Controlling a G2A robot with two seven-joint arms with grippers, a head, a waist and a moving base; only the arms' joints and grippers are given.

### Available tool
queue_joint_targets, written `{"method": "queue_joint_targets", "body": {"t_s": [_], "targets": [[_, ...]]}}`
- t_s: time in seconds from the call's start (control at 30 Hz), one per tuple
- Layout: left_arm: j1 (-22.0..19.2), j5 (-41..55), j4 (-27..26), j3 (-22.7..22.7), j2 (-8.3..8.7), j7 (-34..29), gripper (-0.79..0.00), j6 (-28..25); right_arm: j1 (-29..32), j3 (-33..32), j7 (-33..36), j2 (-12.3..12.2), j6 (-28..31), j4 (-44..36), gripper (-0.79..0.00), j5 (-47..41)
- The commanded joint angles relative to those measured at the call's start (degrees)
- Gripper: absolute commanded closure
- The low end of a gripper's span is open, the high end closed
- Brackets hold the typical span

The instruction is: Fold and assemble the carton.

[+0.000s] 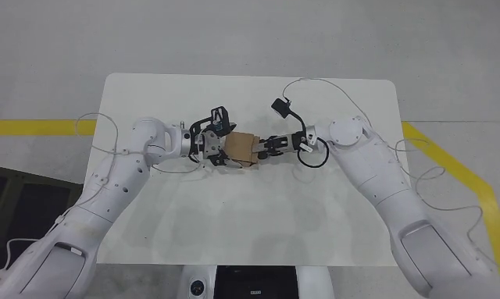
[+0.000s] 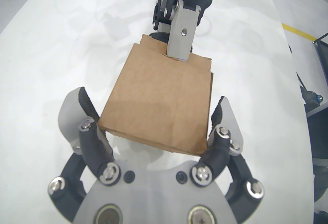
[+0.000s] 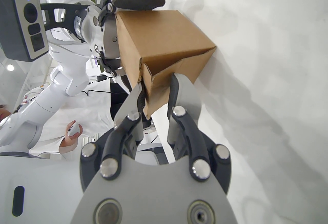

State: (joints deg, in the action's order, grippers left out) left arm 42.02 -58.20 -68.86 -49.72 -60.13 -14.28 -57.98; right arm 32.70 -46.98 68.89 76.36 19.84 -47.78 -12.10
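The right end effector (image 3: 157, 86) pinches narrow on 1 end flap (image 3: 153, 103) of the carton (image 1: 242, 149); the left end effector (image 2: 152, 102) spans wide, gripping 2 opposite sides at the middle of the desk (image 1: 312, 221). Pulling the flap too hard could tear its crease, or drag the carton out of the left grip.

Your left arm (image 1: 117, 174) and right arm (image 1: 379, 170) angle inward, wrists facing each other. Your left gripper (image 2: 153, 102) straddles the carton (image 2: 159, 97), fingers wide, seemingly pressing both sides. Your right gripper (image 3: 157, 84) pinches its flap.
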Motion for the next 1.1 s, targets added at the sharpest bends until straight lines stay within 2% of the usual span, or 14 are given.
{"method": "queue_joint_targets", "body": {"t_s": [0.0, 0.33, 0.77, 0.87, 1.0, 1.07], "targets": [[0.2, 0.1, -0.1, -0.2, 0.04, -0.1, -0.785, 0.0, -0.1, 0.1, 0.0, 0.1, 0.1, -0.2, -0.163, -0.2], [0.8, 0.3, -0.4, -1.0, 0.25, -0.6, -0.785, 0.1, 0.1, -0.1, -0.3, 0.4, 2.0, -0.2, -0.188, -1.2], [1.3, 0.1, -0.7, -1.6, 0.40, -0.9, -0.785, 0.0, 2.3, -3.7, -0.3, -1.1, 2.2, -1.8, -0.219, -1.8], [1.3, 0.1, -0.8, -1.6, 0.41, -0.9, -0.785, 0.0, 2.9, -4.3, -0.1, -1.4, 1.7, -2.8, -0.200, -1.9], [1.4, 0.1, -0.8, -1.7, 0.40, -0.9, -0.785, 0.0, 3.9, -5.0, 0.1, -1.8, 1.1, -3.8, -0.139, -1.9], [1.4, 0.1, -0.8, -1.7, 0.39, -0.9, -0.785, 0.0, 4.3, -5.3, 0.1, -2.0, 0.9, -4.1, -0.068, -1.8]]}}
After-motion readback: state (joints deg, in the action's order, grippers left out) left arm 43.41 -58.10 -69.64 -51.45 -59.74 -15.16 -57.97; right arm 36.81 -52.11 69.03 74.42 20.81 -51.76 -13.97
